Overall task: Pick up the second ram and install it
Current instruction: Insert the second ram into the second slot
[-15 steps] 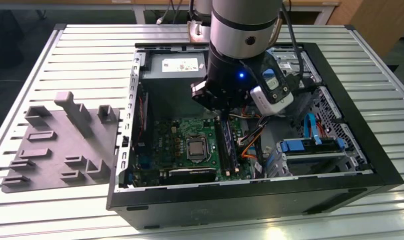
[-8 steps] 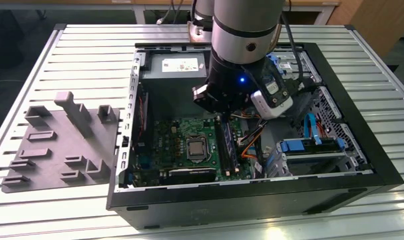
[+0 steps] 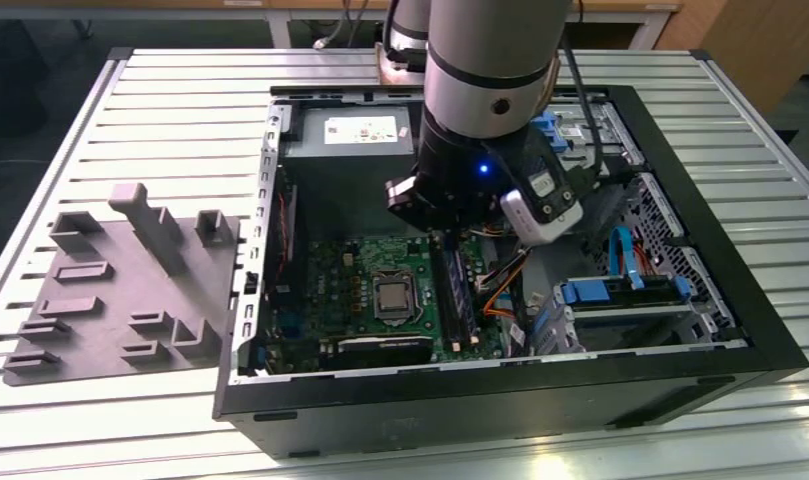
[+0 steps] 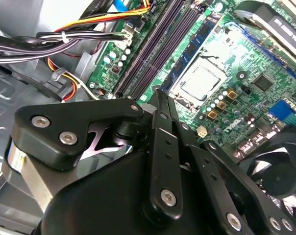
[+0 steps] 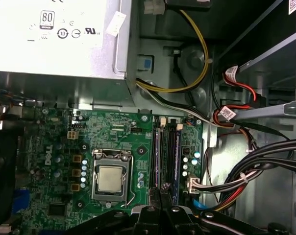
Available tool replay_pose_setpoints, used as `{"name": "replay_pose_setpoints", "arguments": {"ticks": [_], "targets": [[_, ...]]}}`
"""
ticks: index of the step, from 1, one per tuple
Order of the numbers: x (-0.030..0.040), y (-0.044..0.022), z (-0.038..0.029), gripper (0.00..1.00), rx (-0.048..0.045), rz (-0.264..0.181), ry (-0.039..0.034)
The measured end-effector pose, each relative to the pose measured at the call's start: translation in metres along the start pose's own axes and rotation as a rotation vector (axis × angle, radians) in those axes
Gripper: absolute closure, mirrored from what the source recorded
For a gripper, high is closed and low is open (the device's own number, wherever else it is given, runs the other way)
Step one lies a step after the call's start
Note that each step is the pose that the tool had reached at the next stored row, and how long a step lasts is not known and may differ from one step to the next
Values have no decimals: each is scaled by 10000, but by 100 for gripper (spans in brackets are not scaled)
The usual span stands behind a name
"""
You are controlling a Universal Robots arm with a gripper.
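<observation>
My gripper (image 3: 444, 238) hangs inside the open computer case, just above the far end of the memory slots (image 3: 455, 300) beside the processor (image 3: 393, 297). Its black fingers (image 4: 160, 105) are shut together, with nothing visible between them. In the first wrist view the fingertips (image 5: 160, 192) sit at one end of the slots (image 5: 166, 152). Long dark sticks stand in those slots, so I cannot tell which one is the second ram. In the second wrist view the slot rails (image 4: 158, 44) run away from the fingertips.
A grey plastic fixture (image 3: 124, 300) with upright blocks lies on the slatted table at the exterior view's left. Cable bundles (image 5: 256, 166), the power supply (image 5: 55, 34) and blue drive bays (image 3: 618, 290) crowd the case (image 3: 511, 395) around the motherboard (image 3: 337, 285).
</observation>
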State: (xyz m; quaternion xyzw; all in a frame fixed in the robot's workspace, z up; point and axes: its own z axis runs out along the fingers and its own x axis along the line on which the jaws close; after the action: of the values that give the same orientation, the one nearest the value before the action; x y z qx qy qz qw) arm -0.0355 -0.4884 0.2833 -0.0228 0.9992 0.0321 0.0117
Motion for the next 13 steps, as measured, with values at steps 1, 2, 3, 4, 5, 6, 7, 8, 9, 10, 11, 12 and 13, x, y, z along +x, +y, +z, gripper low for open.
{"name": "replay_pose_setpoints", "arguments": {"ticks": [1,2,3,4,5,6,7,8,9,10,11,12,13], "targets": [[-1,-1,12,89,0,-1,0],[-2,-2,23,89,-1,-1,0],[-3,-2,36,89,-3,0,0],[-3,-3,48,89,-3,0,-1],[-3,-4,60,89,-5,0,-1],[-4,-5,71,89,-6,-1,-1],[-4,-5,79,89,-7,0,-1],[-4,-6,87,89,-6,1,-1],[-4,-6,94,89,-7,4,-1],[-5,-7,100,89,-7,10,0],[-5,-7,107,89,-6,21,-1],[-5,-8,114,89,-5,46,-4],[-7,-8,121,89,-5,77,-6]]}}
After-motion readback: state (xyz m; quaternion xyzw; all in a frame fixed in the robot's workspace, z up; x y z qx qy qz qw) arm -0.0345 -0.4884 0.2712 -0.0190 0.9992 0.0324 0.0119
